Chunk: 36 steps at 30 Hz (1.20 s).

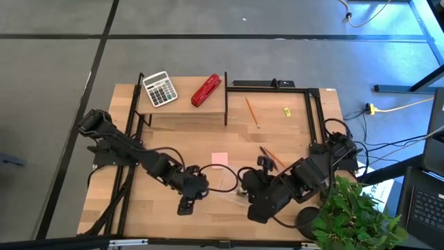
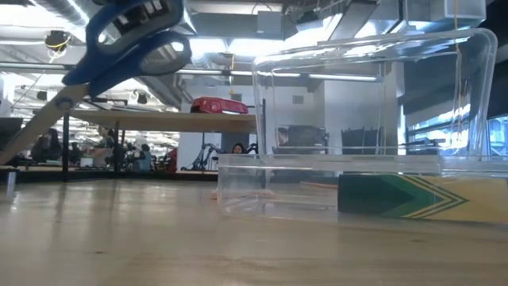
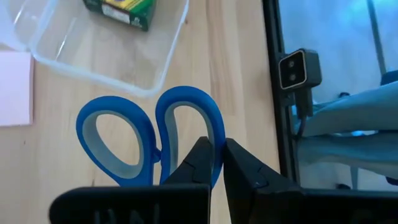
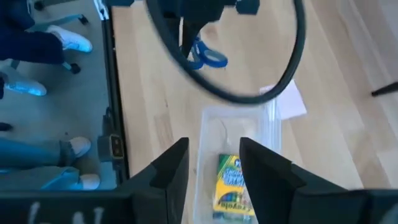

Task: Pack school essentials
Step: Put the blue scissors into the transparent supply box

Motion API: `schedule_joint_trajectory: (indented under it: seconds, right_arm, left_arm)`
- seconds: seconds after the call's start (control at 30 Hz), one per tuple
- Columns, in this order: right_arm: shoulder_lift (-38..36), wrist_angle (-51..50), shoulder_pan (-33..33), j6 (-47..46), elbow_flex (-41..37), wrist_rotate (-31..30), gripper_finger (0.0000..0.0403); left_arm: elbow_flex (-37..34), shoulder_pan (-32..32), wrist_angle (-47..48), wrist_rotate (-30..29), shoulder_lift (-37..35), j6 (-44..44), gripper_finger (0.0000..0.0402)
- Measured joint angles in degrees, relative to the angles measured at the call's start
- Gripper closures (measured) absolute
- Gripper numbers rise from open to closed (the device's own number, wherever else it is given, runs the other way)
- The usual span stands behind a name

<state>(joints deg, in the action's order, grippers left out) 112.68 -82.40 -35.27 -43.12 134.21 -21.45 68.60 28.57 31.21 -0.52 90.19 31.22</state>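
A: Progress? One item is seen packed: a green-and-yellow crayon box [image 4: 232, 183] lies inside the clear plastic case [image 3: 158, 74]. The blue-handled scissors [image 3: 152, 140] are pinched by one handle loop in the left gripper [image 3: 214, 163], jaws closed tight on the loop, lifted off the wooden table [image 1: 291, 142] just beside the case.

A: Left out on the table: the pink sticky-note pad [image 1: 219, 159] near the case, an orange pencil [image 1: 252, 112] and a small yellow piece [image 1: 286, 111] farther back, plus a dark pen with another pencil [image 1: 269, 157] by the right arm. So well under half is judged done.

B: Right gripper [image 4: 214, 163]?

A: Held above the open case, fingers parted, nothing between them.

B: View differences?

A: The high view best gives the loose items and the raised shelf with the calculator [image 1: 159, 89] and red stapler [image 1: 206, 90], neither counted as a task item. The lift of the scissors off the table is shown by the low view alone, where the case's lid is also seen standing upright. The grip on the loop is confirmed only by the left wrist view. The crayon label is readable best from the right wrist view.
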Motion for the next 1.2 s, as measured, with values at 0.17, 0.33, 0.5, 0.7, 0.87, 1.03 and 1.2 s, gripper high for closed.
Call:
schedule_joint_trajectory:
  seconds: [0.17, 0.33, 0.5, 0.7, 0.87, 1.03, 1.2]
  right_arm:
    - [0.0, -6.3, -1.5, -6.3, 0.0, 0.1, 0.0258]
    - [0.1, -7.7, -2.5, -9.2, -0.8, 0.0, 0.0258]
    - [0.2, -7.6, -2.6, -10.9, -6.0, 0.5, 0.0258]
    - [0.3, -3.0, -2.6, -9.1, -13.5, 1.1, 0.0258]
    - [0.2, -1.7, -2.6, -10.9, -18.8, 6.6, 0.0258]
    - [0.2, 0.1, -2.8, -12.3, -24.0, 7.8, 0.0258]
    - [0.2, 2.1, -2.8, -12.1, -27.7, 8.1, 0.0258]
  left_arm:
    - [0.0, -0.7, -2.8, 0.1, 0.0, -1.7, 0.0395]
    - [0.0, -1.2, -4.5, 0.2, 0.0, -2.7, 0.0395]
    - [0.0, -1.3, -7.2, 0.1, 0.0, -5.8, 0.0395]
    - [0.0, -1.6, -12.4, 0.1, 0.0, -9.5, 0.0395]
    - [0.0, -2.7, -16.6, 0.0, 0.0, -12.3, 0.0395]
    - [0.0, -4.0, -20.6, 0.0, 0.0, -15.2, 0.0395]
    - [0.0, -4.3, -25.6, -0.1, 0.0, -17.0, 0.0395]
